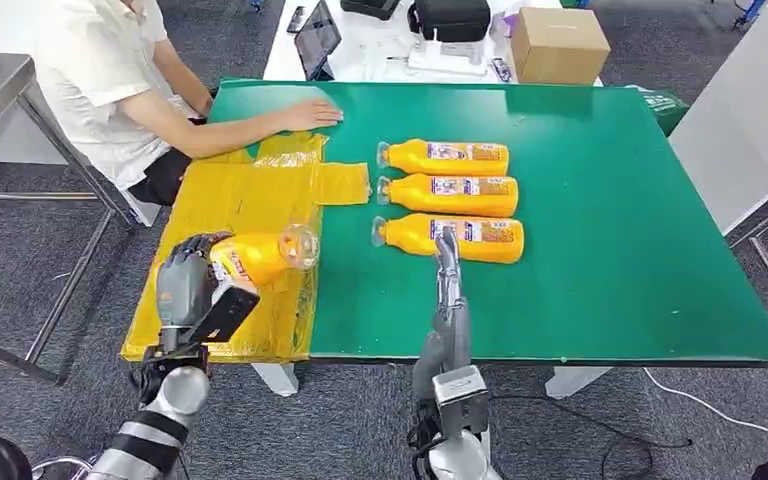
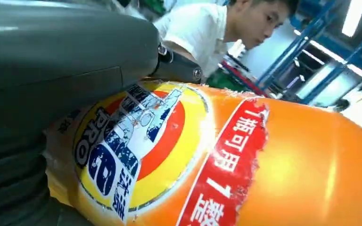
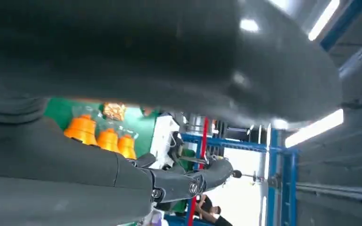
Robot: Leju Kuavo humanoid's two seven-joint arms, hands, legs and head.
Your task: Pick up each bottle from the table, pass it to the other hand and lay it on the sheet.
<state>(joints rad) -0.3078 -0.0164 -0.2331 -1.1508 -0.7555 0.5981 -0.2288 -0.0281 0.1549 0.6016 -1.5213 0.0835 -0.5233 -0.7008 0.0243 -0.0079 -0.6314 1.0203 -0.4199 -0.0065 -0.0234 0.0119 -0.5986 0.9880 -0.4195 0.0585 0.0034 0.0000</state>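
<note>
The bottle (image 1: 260, 256) I am carrying sits in my left hand (image 1: 188, 280), fingers wrapped round its body, lying on its side well above the yellow sheet (image 1: 250, 200), cap end pointing toward the green table (image 1: 610, 220). In the left wrist view its orange label (image 2: 169, 155) sits right against my palm. Three more bottles (image 1: 450, 195) lie side by side on the table, close to the sheet. My right hand (image 1: 447, 262) is held up high, fingers stretched out and holding nothing. A person's hand (image 1: 310, 115) rests flat on the table just beyond the sheet's far end. As I judge it, the risk is rolling: a round bottle let go from any height could run off the sheet's edge, and the crinkled sheet could drag under my fingers.
</note>
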